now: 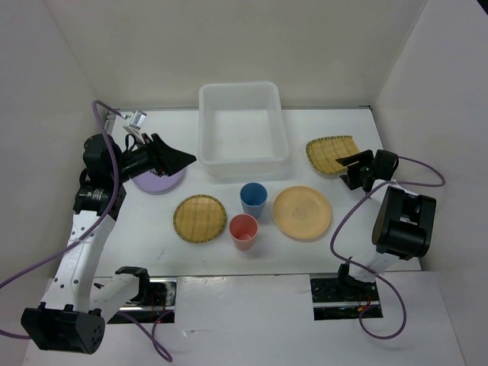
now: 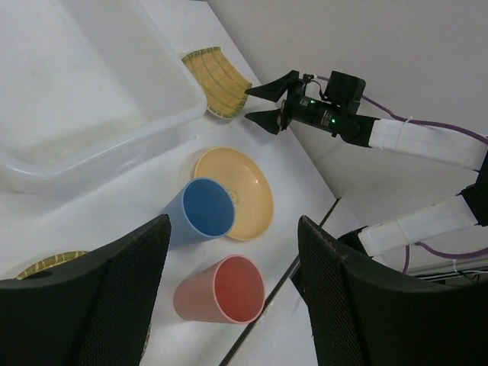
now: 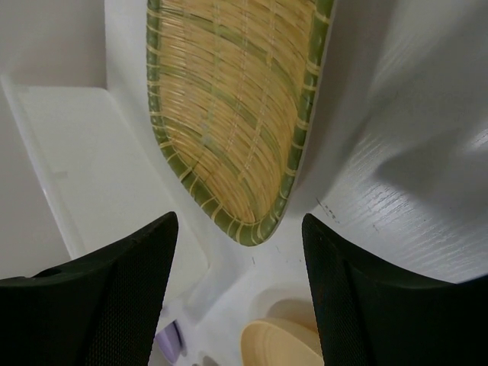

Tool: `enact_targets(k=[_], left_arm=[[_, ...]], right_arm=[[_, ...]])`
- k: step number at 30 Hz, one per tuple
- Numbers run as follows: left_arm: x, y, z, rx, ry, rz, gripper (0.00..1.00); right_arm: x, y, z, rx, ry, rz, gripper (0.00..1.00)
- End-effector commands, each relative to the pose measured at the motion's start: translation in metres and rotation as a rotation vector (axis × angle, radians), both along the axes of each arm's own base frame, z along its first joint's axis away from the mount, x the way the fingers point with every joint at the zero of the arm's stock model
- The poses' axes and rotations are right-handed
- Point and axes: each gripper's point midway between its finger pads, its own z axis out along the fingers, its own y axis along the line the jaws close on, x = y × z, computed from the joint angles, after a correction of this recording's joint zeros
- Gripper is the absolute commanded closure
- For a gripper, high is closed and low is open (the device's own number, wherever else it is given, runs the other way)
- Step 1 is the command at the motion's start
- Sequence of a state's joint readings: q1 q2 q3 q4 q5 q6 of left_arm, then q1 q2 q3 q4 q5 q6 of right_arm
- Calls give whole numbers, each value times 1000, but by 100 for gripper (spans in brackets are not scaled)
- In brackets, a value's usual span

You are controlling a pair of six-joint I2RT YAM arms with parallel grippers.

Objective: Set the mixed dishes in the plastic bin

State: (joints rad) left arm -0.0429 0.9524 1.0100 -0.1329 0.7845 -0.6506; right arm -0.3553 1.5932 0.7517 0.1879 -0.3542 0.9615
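Left gripper (image 1: pixel 181 160), over the lavender plate (image 1: pixel 155 184), and right gripper (image 1: pixel 343 168), beside the right-edge woven plate (image 1: pixel 328 151), are being held apart and empty, while the plastic bin (image 1: pixel 242 88) at the far edge is being observed empty, every dish judged outstanding.

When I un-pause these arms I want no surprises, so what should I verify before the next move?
1. Room in the plastic bin: ok, nothing in it.
2. Jaws of the right claw spread: ok, nothing held.
3. Aim of the right claw at the woven plate right of the bin: ok, its rim lies ahead between the fingers.
4. Jaws of the left claw spread: ok, nothing held.
5. Rim of the lavender plate free to grasp: cannot tell, the left arm hides most of it.
6. Both the blue cup and the red cup upright, apart: ok.
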Motion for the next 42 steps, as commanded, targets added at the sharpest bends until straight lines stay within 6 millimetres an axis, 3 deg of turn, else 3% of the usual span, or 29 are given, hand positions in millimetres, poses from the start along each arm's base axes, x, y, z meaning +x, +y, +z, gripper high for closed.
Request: enact_targets(k=[1,6,11,15,24,29,33,34,36,38,40,41,42], left_arm=[[-1,0,18,25,-83,-13,25],[-1,1,14,33,-70,-5,23],[-4,3,15,42,-76,12,22],[-5,4,15,49,-82,20,21],[-4,8,6,61,-60,46,17],[-5,9,8,62,-69,55,17],[-7,9,10,61,-78,56,16],[-7,9,7,62,-69,55,16],[-9,9,9,61,-78,56,16],[-10,9,7,62,-69,55,16],[-12,9,10,61,-79,56,16],[-12,9,10,61,-79,56,16],[-12,9,6,62,-70,55,16]], right_arm=[[9,1,-2,-25,-21,-19,29],[9,2,-12,-25,-4,-33,29],[9,2,-35,-11,40,-51,29],[16,0,-46,-9,44,-77,36],[23,-5,-65,17,69,-143,63],[25,-4,-62,10,69,-144,97],[27,-9,-32,-34,26,-149,100],[31,-14,-6,-58,-25,-169,100],[30,-19,20,-106,-50,-174,100],[32,-20,69,-150,-140,-181,100],[27,-21,95,-175,-169,-185,100],[26,-21,129,-200,-239,-183,100],[23,-15,142,-212,-260,-160,100]])
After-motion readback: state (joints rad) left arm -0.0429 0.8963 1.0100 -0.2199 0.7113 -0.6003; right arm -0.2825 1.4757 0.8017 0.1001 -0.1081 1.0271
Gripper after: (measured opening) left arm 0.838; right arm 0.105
